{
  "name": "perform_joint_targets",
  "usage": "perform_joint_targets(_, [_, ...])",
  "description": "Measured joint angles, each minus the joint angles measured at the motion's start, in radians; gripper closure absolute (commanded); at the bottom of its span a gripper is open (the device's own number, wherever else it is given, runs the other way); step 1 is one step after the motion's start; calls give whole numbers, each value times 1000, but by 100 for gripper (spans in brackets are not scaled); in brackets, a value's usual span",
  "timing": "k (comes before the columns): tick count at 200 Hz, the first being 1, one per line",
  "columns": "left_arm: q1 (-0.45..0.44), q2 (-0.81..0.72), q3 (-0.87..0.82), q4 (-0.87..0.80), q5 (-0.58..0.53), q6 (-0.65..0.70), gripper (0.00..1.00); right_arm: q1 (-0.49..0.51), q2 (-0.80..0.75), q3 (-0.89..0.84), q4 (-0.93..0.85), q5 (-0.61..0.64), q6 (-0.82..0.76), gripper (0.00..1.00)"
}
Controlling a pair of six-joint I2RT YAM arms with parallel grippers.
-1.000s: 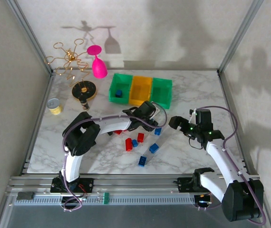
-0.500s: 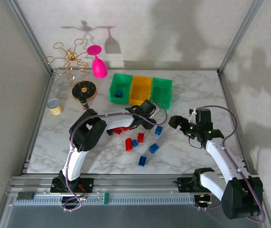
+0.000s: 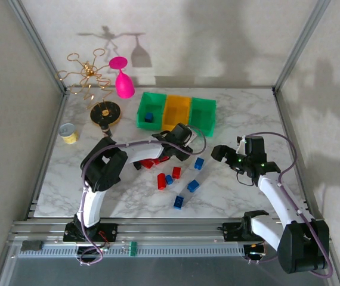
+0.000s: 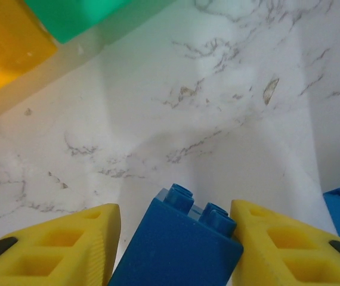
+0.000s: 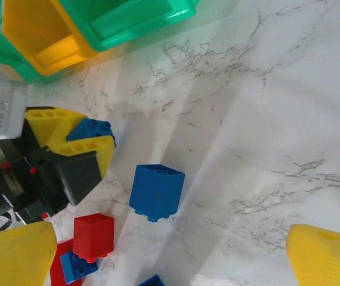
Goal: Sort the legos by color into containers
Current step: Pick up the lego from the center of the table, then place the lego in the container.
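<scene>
Legos (image 3: 161, 182), red and blue, loose on the marble table (image 3: 247, 119) seen from above, just in front of the containers (image 3: 176, 127): green, yellow-orange, green in a row. One blue piece (image 3: 149, 117) already down in the left green bin (image 3: 141, 119). Left gripper (image 3: 186, 152) low at the far edge of the pile, near the front of the row. Right gripper (image 3: 219, 153) off to the side, apart from the bricks, jaws spread wide and empty.

Over to the left wrist: blue brick (image 4: 176, 244) wedged between the yellow fingers (image 4: 56, 247), pressed on both sides, firmly grasped. Corners of the yellow-orange bin (image 4: 3, 42) and a green bin (image 4: 68, 15) beyond, across bare marble.

Right wrist now: own yellow fingertips (image 5: 15, 250) far apart, released, nothing held. Left gripper in shot with the blue brick pinched. Second blue brick (image 5: 157, 190) loose just beside it, a red brick (image 5: 92, 235) nearer.
</scene>
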Motion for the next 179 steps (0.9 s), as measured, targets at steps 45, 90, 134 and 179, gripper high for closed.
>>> perform_joint_targets(45, [35,-61,-2,-2,17,-47,64,0,-8,0,2,-16,-18,1])
perform_joint_targets(90, [71,-163,2,-43,-16,-207,65,19,-6,24,40,-52,-28,1])
perform_joint_targets(134, [124,-200,76,-92,-128,-385,64,100,95,89,151,-63,-18,1])
perform_joint_targets(179, [169,-148,219,-123,-270,-500,64,171,202,117,284,-82,30,1])
